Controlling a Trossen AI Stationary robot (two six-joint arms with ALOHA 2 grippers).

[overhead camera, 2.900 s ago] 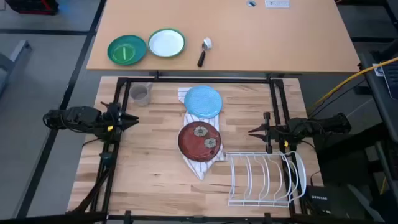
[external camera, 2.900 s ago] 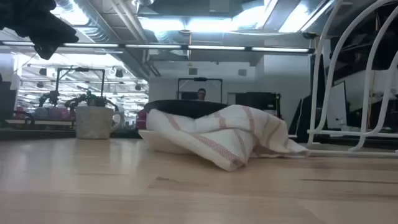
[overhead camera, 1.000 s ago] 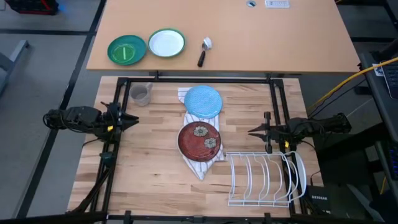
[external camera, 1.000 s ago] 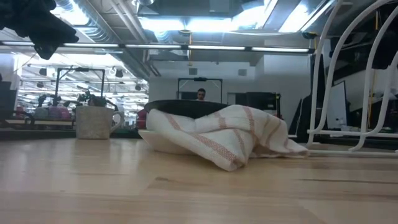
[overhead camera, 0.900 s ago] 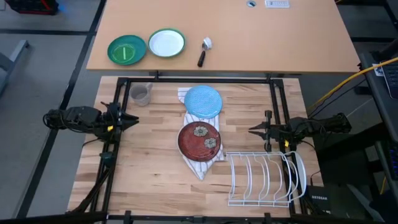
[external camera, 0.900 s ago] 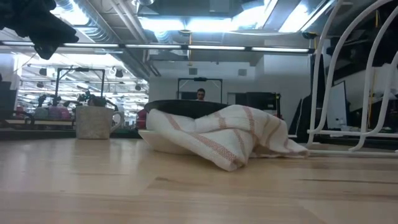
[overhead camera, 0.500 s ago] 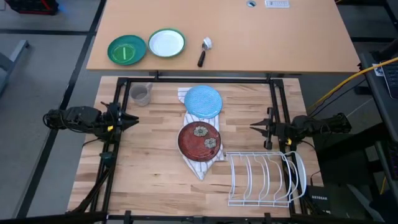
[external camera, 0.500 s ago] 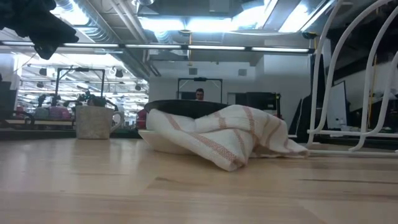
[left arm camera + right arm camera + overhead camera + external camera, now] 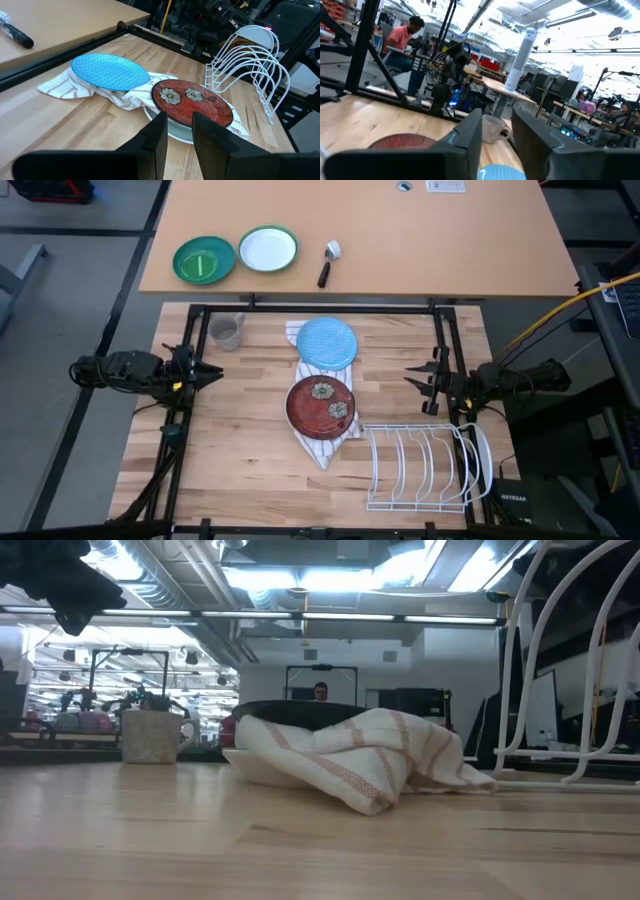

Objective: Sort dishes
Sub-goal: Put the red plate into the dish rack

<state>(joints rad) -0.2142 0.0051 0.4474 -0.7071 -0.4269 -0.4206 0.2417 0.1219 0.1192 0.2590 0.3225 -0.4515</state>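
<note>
Nothing sorted yet: your dark red plate [image 9: 320, 405] and light blue plate [image 9: 327, 342] still lie on the striped towel [image 9: 322, 442] mid-counter, rack [image 9: 420, 470] at the near-right corner holds neither, left claw [image 9: 210, 372] and right claw [image 9: 418, 379] both parted, empty, at opposite side edges.

Bare counter [image 9: 245, 435] open left of dark red plate [image 9: 320, 405]; wire rack [image 9: 420, 465] blocks right front; mug [image 9: 227, 332] crowds back-left corner.
</note>
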